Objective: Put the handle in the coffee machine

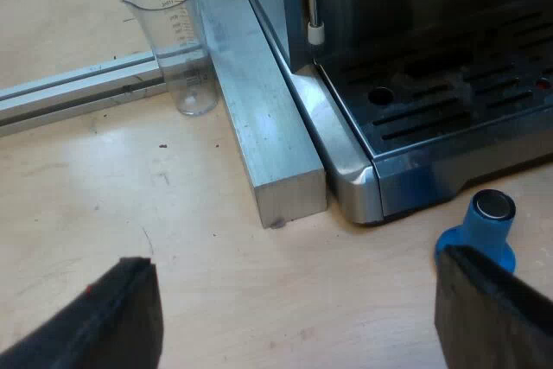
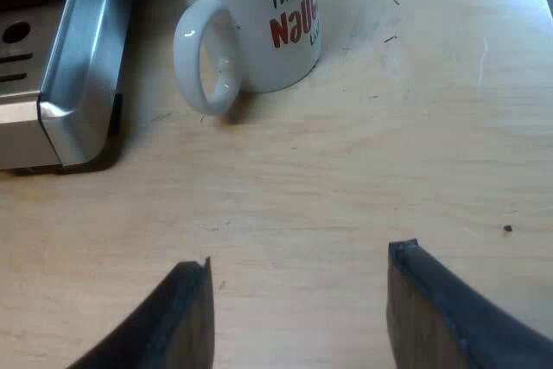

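The espresso machine [image 1: 432,49] shows its slotted drip tray [image 1: 449,101] and thin steam wand [image 1: 315,6]. A blue tamper [image 1: 484,226] with a metal top stands on the wooden table just before the tray's corner, close to one finger of my left gripper [image 1: 294,317], which is open and holds nothing. My right gripper [image 2: 298,291] is open over bare table, a short way from a white mug [image 2: 251,19] with red lettering. The mug stands beside the machine's steel base corner [image 2: 78,84].
A clear measuring glass [image 1: 177,41] stands against a long aluminium bar [image 1: 259,110] lying along the machine's side. A second aluminium rail [image 1: 78,88] runs off from the glass. Bare wood lies between each gripper's fingers.
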